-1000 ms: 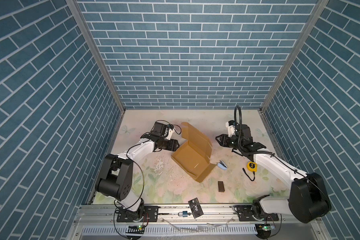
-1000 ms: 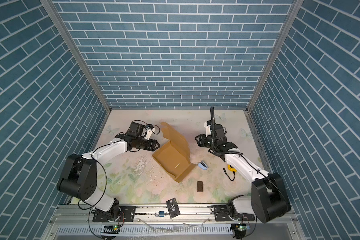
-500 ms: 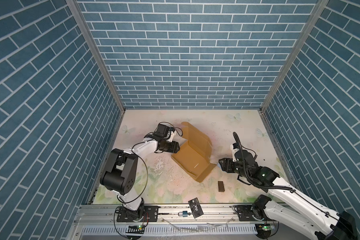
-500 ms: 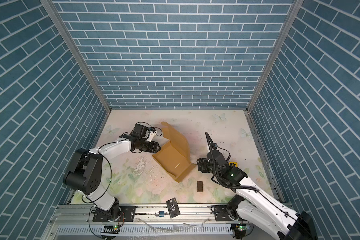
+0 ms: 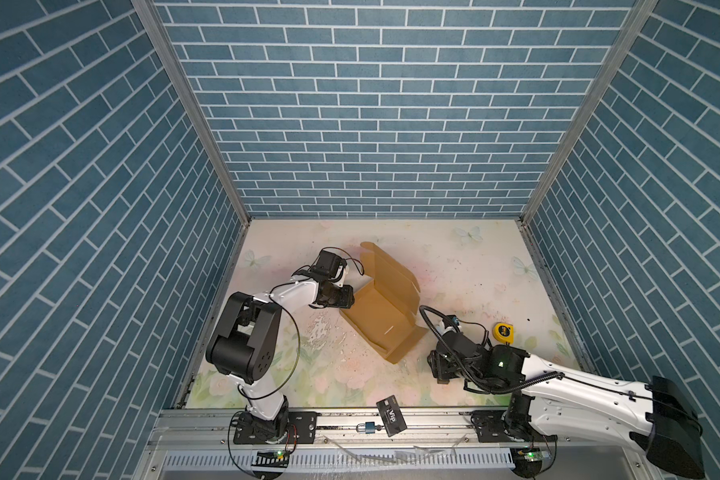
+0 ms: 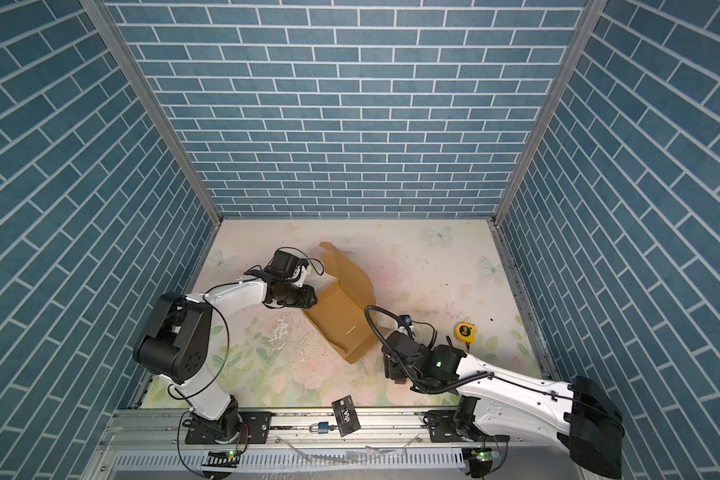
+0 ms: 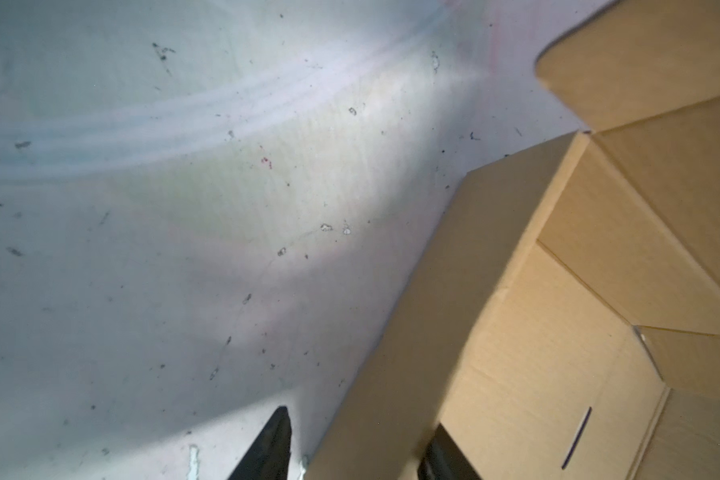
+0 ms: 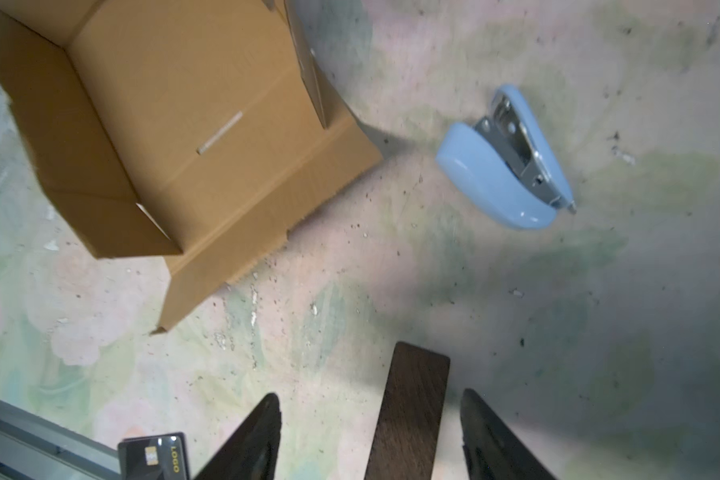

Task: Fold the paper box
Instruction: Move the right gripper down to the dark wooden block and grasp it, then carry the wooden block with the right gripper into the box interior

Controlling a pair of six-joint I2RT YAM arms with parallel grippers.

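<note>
Left gripper (image 7: 360, 419) sits at the far-left end of the paper box (image 5: 381, 309). Its fingers are spread astride the raised wall there, one outside over the table (image 5: 454, 266) and one inside, and no pinch shows yet. It is likely placed so to steady or fold that wall. The box lies mid-table, a little left of centre, open side up. Its long axis runs from far left to near right, the lid flap stands along its far-right edge, and the near-right end panel lies flat. Right of it, nearer the front, the right gripper (image 8: 370, 395) hangs spread around the dark brown block (image 8: 412, 415), touching neither side, probably to clear it away.
</note>
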